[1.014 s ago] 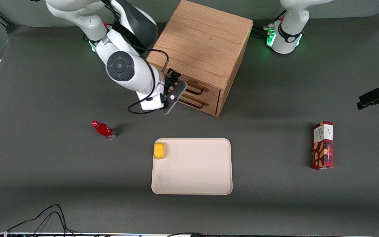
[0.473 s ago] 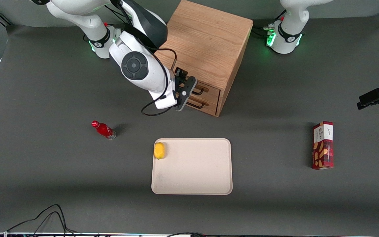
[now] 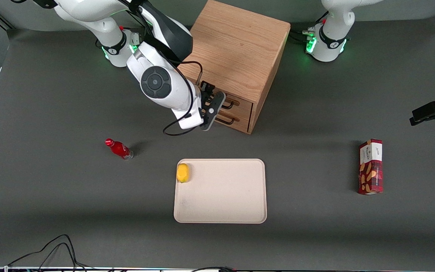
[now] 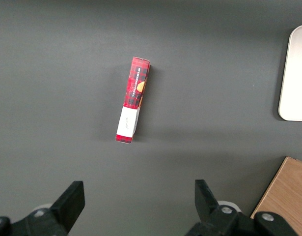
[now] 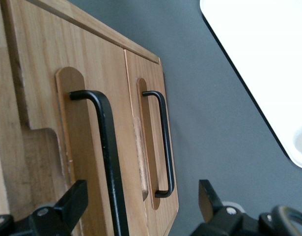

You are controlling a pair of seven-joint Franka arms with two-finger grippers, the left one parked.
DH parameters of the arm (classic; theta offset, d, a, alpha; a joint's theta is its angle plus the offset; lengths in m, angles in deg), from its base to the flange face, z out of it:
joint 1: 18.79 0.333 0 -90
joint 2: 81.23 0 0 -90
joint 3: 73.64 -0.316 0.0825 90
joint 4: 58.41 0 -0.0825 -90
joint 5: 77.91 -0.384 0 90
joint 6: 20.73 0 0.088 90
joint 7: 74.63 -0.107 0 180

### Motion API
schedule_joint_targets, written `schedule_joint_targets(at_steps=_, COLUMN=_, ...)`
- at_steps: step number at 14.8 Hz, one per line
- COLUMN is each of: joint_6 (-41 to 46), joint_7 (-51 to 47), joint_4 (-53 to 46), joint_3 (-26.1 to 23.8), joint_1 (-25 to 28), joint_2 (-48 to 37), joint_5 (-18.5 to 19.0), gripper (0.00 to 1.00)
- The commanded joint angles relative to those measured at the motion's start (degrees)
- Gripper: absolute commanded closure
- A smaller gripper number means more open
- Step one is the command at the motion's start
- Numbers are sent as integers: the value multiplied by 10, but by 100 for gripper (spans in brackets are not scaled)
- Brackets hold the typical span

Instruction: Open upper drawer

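Oak upper drawer (image 5: 47,128) shut; gripper (image 5: 141,209) spread apart before its handle (image 5: 106,147), upper centre in front view. Straddle bar, clamp, pull straight.

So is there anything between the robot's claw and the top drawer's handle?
No. In the right wrist view the open claw sits right in front of the top drawer, its black handle lined up between the fingers with nothing in between.
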Motion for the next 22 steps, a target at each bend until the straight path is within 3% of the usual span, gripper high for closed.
schedule_joint_targets(at_steps=1, joint_6=-12, joint_7=14, joint_4=5, joint_3=1, joint_1=2, joint_2=3, joint_5=7, gripper=0)
schedule_joint_targets(at_steps=22, joint_6=-43, joint_7=13, joint_4=17, joint_3=8, joint_1=-7, joint_2=30, joint_5=10, gripper=0)
